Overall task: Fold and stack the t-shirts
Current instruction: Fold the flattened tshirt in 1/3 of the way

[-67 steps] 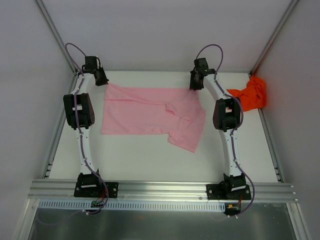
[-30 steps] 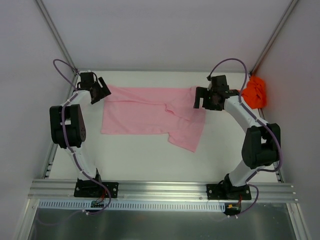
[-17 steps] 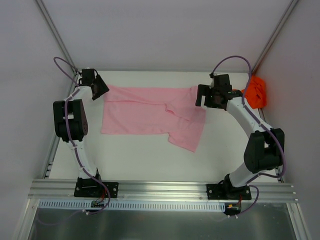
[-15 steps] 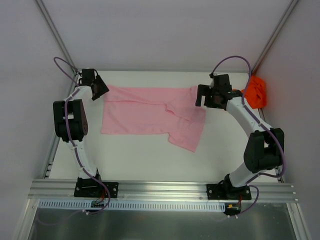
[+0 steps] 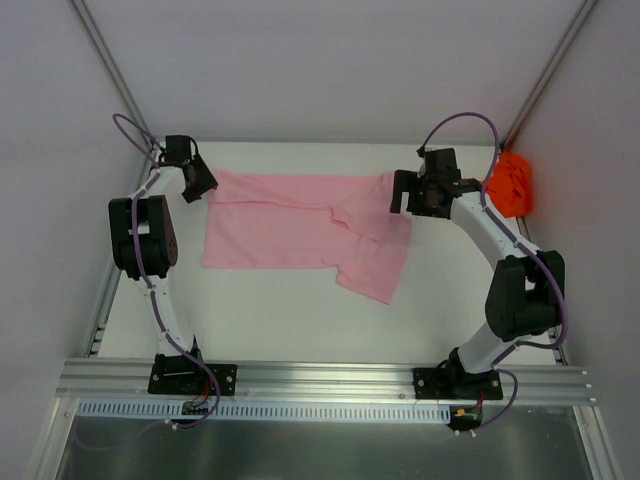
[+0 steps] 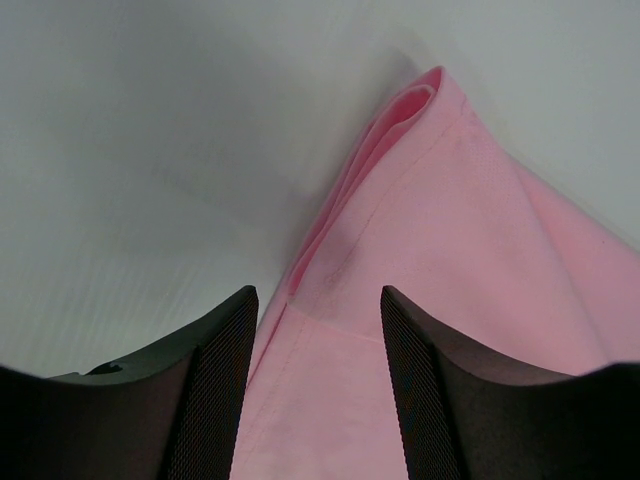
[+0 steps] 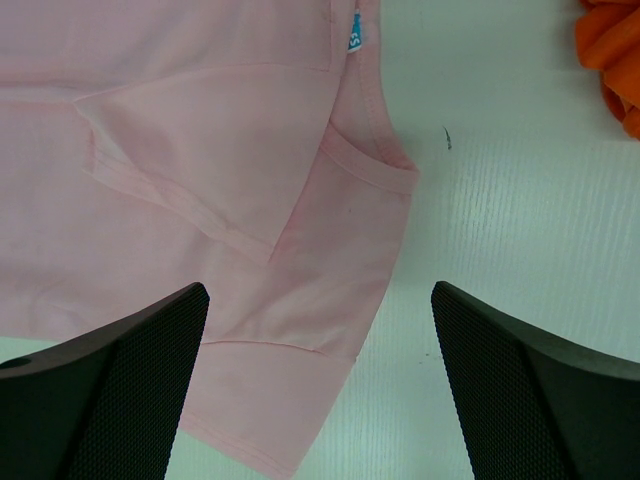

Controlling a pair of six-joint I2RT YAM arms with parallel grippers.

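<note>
Under the left tool (image 6: pixel 315 310) lies the pink t-shirt (image 6: pixel 480 300).

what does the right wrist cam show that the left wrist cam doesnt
Only the right wrist view: the neckline of the pink t-shirt with its blue neck label, a folded-over sleeve, a bit of the orange-red t-shirt at the top right edge, and the right gripper wide open. Only the left wrist view: a doubled-up corner of that shirt close up, the left gripper open astride its edge. Both: pink cloth on the white table.
</note>
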